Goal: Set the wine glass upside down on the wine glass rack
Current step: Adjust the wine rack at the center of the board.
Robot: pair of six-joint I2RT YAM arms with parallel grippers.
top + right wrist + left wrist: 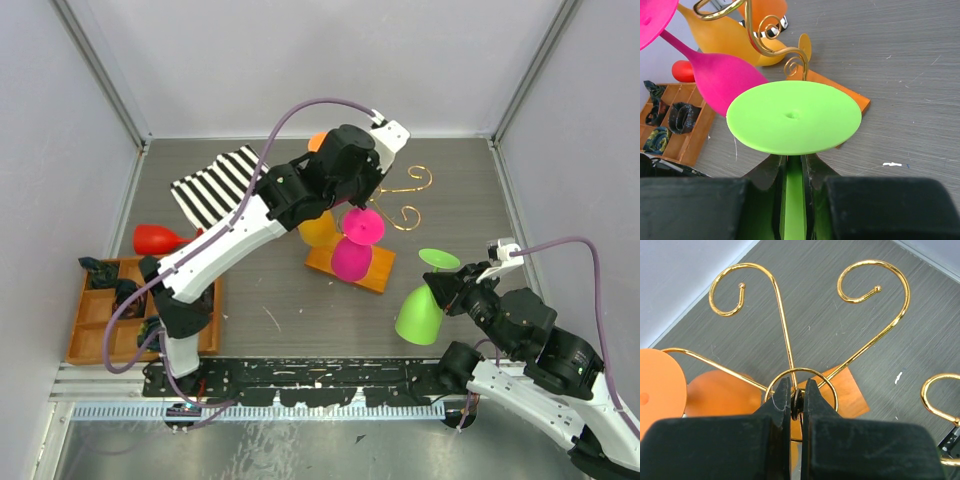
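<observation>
**Right gripper (452, 290) clamps the green glass by its stem, short of the rack**

Closed on the stem (794, 200), the right gripper holds the wine glass (420, 315) in the air over the near right part of the table (460, 200). The glass is lime green all over, opaque and matte, with a rounded bowl, a thin stem and a flat round foot (794, 117) dimpled at its centre. It is held on a slant. Its long axis runs from the bowl, on the near side with its mouth aimed down and to the left, up to the foot on the far side. The foot faces the rack.

Beyond the foot and apart from it stands the wine glass rack (372, 270), on a flat orange-brown wooden base (847, 395). From the centre rise thin gold wires that end in curled arms (870, 275). A magenta glass (351, 258) hangs bowl down on the near side of the rack. A yellow-orange glass (318, 230) hangs to its left.

Over the rack's centre, the left gripper (798, 392) is pinched shut on the thin wire where the arms meet inside a small gold ring (812, 372).

Farther left lie a compartmented wooden tray (90, 345), a red glass (155, 238) on its side and a black-and-white striped cloth (215, 185).
</observation>
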